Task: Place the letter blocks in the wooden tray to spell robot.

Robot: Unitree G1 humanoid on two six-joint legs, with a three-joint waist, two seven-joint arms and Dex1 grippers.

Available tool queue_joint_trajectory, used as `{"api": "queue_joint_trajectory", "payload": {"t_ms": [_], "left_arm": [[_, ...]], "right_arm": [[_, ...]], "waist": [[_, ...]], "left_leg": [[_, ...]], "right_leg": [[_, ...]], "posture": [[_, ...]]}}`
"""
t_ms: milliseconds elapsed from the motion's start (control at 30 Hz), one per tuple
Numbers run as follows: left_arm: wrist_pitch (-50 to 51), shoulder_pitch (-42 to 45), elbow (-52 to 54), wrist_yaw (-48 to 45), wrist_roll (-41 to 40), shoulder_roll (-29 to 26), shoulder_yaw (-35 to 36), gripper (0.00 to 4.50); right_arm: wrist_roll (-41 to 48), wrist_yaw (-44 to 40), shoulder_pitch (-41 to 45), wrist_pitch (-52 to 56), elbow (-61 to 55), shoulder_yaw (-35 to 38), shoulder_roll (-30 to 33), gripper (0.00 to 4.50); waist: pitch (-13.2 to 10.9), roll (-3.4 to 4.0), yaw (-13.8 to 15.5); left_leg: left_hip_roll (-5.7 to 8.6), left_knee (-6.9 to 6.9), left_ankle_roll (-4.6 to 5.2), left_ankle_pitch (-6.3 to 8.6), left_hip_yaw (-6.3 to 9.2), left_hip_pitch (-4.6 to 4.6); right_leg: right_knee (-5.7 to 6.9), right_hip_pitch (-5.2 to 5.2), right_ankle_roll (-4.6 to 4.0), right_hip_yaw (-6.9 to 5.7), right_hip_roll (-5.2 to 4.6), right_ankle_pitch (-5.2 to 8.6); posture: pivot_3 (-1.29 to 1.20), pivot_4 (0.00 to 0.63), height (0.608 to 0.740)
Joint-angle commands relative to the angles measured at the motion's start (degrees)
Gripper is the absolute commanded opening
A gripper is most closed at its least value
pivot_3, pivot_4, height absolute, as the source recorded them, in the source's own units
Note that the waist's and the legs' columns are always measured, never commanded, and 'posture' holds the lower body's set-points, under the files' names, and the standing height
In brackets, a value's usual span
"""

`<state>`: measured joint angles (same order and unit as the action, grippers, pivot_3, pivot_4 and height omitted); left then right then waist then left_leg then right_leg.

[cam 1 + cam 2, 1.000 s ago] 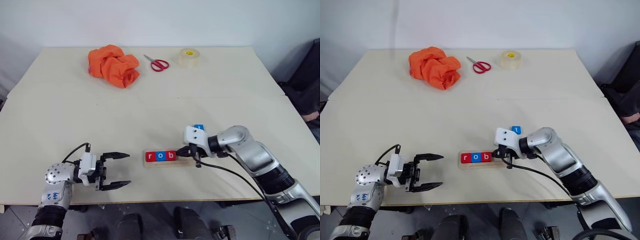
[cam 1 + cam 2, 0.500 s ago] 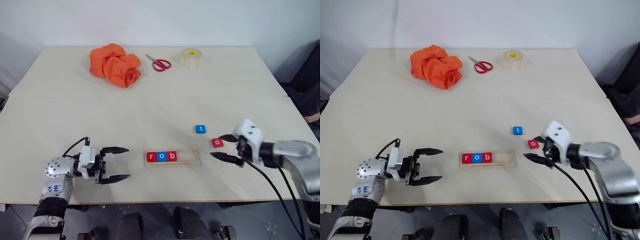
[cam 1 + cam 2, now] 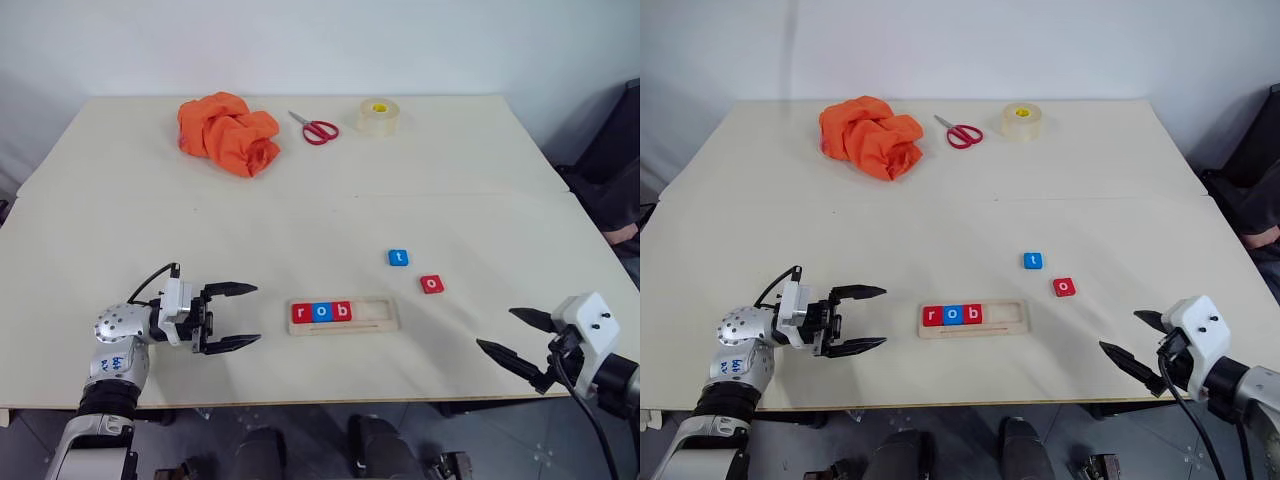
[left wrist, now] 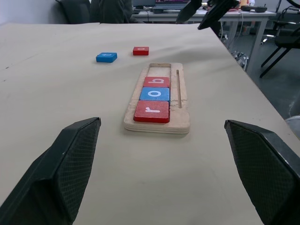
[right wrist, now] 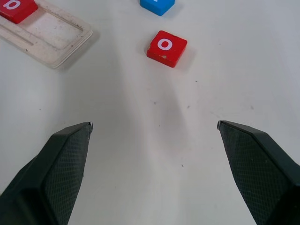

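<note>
The wooden tray (image 3: 343, 315) lies near the table's (image 3: 120, 220) front edge with its long side across the robot's view, so the word reads left to right. Three letter blocks fill its left part: red r (image 3: 301, 313), blue o (image 3: 321, 312), red b (image 3: 342, 311). The two right-hand slots are bare. The remaining tiles, a blue t (image 3: 399, 258) and a red o (image 3: 432, 284), lie flat on the table behind and to the right of the tray, apart from each other. The right gripper (image 3: 516, 337) hovers near the front right edge, jaws spread wide, holding nothing; the red o is the nearer tile to it and probably the next pick. The left gripper (image 3: 233, 316) points level at the tray's left end, also wide open and empty.
</note>
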<state>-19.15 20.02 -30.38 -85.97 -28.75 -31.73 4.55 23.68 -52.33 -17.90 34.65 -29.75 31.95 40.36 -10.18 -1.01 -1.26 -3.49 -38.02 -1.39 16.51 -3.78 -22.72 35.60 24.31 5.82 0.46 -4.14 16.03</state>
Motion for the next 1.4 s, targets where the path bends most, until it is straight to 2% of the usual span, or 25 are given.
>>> {"api": "queue_joint_trajectory", "payload": {"t_ms": [33,500,700,900,1067,1233,1333,1400], "left_arm": [[-0.4,2.2,-1.5,-3.2,0.2,0.2,0.1,4.50],[-0.2,1.7,-0.2,-3.7,-0.2,0.2,-0.1,4.50],[1.2,-1.4,4.6,-3.0,-1.4,-0.6,0.3,4.50],[2.7,-6.7,10.3,-1.3,-2.0,-1.0,0.9,4.50],[3.6,-10.0,14.1,0.2,-2.2,-1.1,1.8,4.50],[4.2,-12.7,17.1,1.5,-2.1,-0.8,2.6,4.50],[4.5,-13.8,18.4,2.1,-2.1,-0.7,2.9,4.50],[4.6,-14.1,18.8,2.4,-2.1,-0.7,2.9,4.50]], "right_arm": [[1.8,0.6,-1.1,-2.3,-2.1,2.3,-0.1,4.46],[2.7,3.3,1.2,-2.5,-1.6,-1.2,0.6,4.46],[2.8,14.2,9.3,3.0,-2.8,-9.5,-5.3,4.46],[-3.9,27.5,19.4,3.4,4.1,-18.7,-14.2,4.46],[-7.3,31.8,23.2,3.4,9.1,-23.6,-17.1,4.46],[-9.4,34.1,23.4,3.5,12.1,-25.6,-17.8,4.46],[-9.2,35.1,22.6,4.3,11.3,-25.5,-18.9,3.92],[-9.2,35.5,22.0,4.1,10.5,-25.5,-19.1,3.30]], "waist": [[0.0,0.00,-0.2],[0.0,-0.01,-0.2],[0.0,0.00,-0.3],[0.0,-0.01,-0.4],[0.0,0.00,-0.2],[0.0,0.01,-0.3],[0.0,-0.02,-0.3],[0.0,-0.02,-0.3]], "left_leg": [[-0.02,0.01,0.00,0.00,0.00,0.05],[-0.03,0.03,-0.01,0.00,0.00,0.11],[-0.11,0.08,-0.01,0.01,-0.02,0.22],[-0.15,0.12,-0.03,0.02,-0.04,0.24],[-0.15,0.19,-0.03,0.02,-0.05,0.25],[-0.13,0.24,-0.04,0.03,-0.06,0.23],[-0.16,0.25,-0.04,0.03,-0.07,0.27],[-0.17,0.25,-0.04,0.03,-0.07,0.30]], "right_leg": [[0.00,-0.05,-0.01,0.00,0.02,0.01],[-0.02,-0.10,-0.04,0.01,0.03,0.02],[-0.01,-0.13,-0.08,0.04,0.08,0.04],[0.01,-0.13,-0.24,0.05,0.09,0.13],[0.01,-0.11,-0.37,0.04,0.07,0.20],[-0.02,-0.09,-0.29,0.04,0.04,0.16],[0.00,-0.10,-0.24,0.04,0.07,0.14],[0.01,-0.10,-0.28,0.04,0.08,0.16]], "posture": [[0.00,0.150,0.740],[0.00,0.150,0.740],[0.00,0.150,0.740],[0.00,0.150,0.740],[0.00,0.150,0.740],[0.00,0.150,0.740],[0.00,0.150,0.740],[0.00,0.150,0.740]]}}
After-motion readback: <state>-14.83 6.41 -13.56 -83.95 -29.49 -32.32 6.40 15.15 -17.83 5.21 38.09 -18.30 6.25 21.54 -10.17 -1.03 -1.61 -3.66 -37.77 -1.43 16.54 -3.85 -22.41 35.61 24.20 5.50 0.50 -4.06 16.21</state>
